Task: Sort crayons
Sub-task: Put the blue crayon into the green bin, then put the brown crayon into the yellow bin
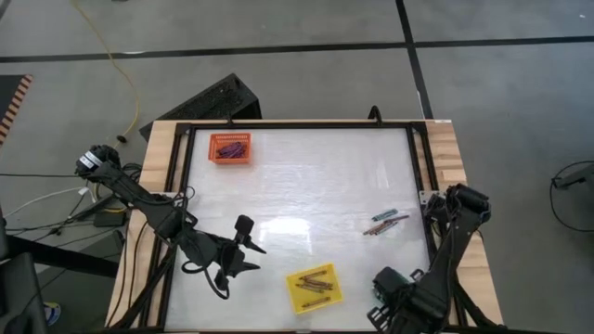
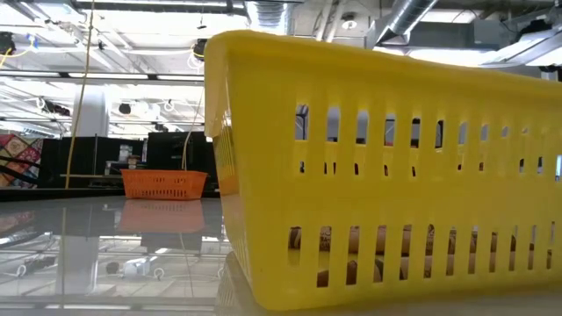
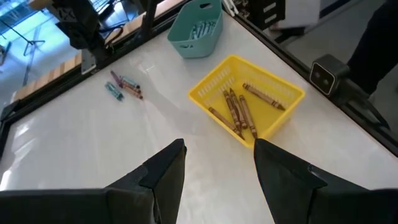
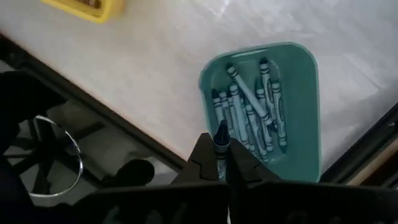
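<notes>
Crayons [image 1: 385, 223] lie loose on the table [image 1: 306, 186] near our right side. Our right gripper [image 4: 221, 163] pinches a teal crayon [image 4: 220, 142] over the teal tray [image 4: 298, 118]; our left gripper [image 3: 219, 163] hovers open and empty beside the yellow tray [image 3: 205, 93].

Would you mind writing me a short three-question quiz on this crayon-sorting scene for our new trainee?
1. True or false: the left gripper holds a crayon.
2. Over which tray does the right gripper hang? A) orange tray B) yellow tray C) teal tray
3. Fill in: the loose crayons still on the table lie nearer the ____ arm.

Key:
1. False; its fingers are open and empty.
2. C; it grips a teal crayon above the teal tray.
3. Right.
</notes>
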`<state>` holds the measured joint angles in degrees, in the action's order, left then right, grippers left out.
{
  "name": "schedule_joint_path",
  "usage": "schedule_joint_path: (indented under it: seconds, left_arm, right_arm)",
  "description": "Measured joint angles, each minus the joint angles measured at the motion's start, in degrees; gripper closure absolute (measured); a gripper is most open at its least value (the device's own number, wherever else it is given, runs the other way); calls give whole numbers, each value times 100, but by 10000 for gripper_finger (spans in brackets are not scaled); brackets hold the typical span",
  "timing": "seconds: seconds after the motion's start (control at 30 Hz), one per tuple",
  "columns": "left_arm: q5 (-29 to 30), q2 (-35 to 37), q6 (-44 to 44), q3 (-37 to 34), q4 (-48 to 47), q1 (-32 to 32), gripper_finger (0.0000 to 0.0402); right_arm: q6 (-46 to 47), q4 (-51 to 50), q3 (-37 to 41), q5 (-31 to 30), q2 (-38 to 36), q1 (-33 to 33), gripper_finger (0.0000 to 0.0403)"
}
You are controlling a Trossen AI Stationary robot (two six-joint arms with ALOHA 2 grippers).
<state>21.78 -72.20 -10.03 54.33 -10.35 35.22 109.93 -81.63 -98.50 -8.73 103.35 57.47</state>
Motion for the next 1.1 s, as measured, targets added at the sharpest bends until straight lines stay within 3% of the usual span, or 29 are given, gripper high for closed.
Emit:
schedule_joint_path:
  seconds: [0.4, 0.63, 1.1]
  left_arm:
    - [-43, 0, 378, 0, -270, 0, 220]
    - [-46, 0, 486, 0, -284, 0, 220]
    - [-48, 0, 676, 0, -421, 39, 220]
  right_arm:
    - [77, -37, 759, 816, 4, -98, 398]
    - [216, -62, 883, 863, 4, -100, 389]
    - [400, -128, 883, 707, 4, -96, 258]
